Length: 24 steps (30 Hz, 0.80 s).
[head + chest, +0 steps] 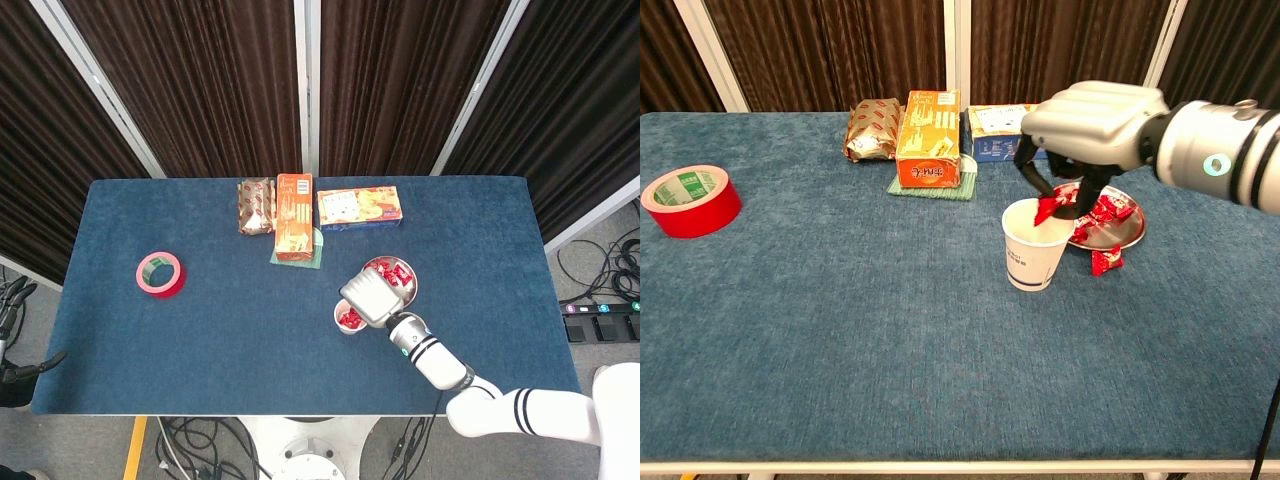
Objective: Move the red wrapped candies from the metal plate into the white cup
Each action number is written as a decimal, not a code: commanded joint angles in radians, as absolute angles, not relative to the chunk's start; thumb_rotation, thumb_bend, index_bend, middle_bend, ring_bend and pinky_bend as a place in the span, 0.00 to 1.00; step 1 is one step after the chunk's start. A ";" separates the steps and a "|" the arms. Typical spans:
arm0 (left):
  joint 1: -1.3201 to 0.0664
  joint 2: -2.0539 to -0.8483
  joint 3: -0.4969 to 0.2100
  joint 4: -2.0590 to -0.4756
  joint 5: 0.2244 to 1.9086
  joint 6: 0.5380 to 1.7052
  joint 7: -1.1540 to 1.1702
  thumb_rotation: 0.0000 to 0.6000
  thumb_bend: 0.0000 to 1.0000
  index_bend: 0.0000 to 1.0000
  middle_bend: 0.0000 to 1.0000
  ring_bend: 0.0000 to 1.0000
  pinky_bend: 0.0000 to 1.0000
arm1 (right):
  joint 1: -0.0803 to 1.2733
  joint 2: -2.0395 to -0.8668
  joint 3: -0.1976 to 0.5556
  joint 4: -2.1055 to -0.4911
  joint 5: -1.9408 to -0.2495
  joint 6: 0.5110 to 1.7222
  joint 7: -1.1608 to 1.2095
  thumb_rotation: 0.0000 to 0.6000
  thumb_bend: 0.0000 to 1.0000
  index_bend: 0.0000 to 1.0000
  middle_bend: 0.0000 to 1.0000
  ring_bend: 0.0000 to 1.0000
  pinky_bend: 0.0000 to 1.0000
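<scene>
A matt, napped blue cloth covers the table (840,340), while the metal plate (1128,232) shines silvery and smooth under glossy, crinkled red candy wrappers (1107,210). The white cup (1033,250) looks like matt paper (thin blue bands near its base). The right hand (1092,115) has a smooth, satin grey shell; the tape roll (688,200) is glossy red.

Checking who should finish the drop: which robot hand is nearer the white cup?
Right. The right robot hand hangs over the white cup, pinching a red candy; the left robot hand shows at the left edge of the head view.
</scene>
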<state>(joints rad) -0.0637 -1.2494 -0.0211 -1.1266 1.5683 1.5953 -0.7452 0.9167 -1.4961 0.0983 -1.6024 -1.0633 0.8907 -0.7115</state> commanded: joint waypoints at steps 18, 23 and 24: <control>-0.063 -1.250 -0.018 -1.130 1.577 1.600 -0.751 1.00 0.14 0.13 0.08 0.03 0.11 | 0.874 -1.402 0.041 -1.607 -1.042 0.910 -0.698 1.00 0.10 0.54 1.00 1.00 1.00; -0.062 -1.249 -0.018 -1.134 1.577 1.601 -0.747 1.00 0.14 0.13 0.08 0.03 0.11 | 0.853 -1.415 -0.006 -1.552 -1.032 0.869 -0.680 1.00 0.10 0.54 1.00 1.00 1.00; -0.062 -1.248 -0.017 -1.134 1.577 1.600 -0.746 1.00 0.14 0.13 0.08 0.03 0.11 | 0.851 -1.421 -0.012 -1.541 -1.032 0.863 -0.677 1.00 0.10 0.54 1.00 1.00 1.00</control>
<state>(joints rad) -0.0625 -1.2482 -0.0175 -1.1344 1.5773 1.6001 -0.7463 0.8590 -1.4120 0.0014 -1.5588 -1.0341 0.8764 -0.6845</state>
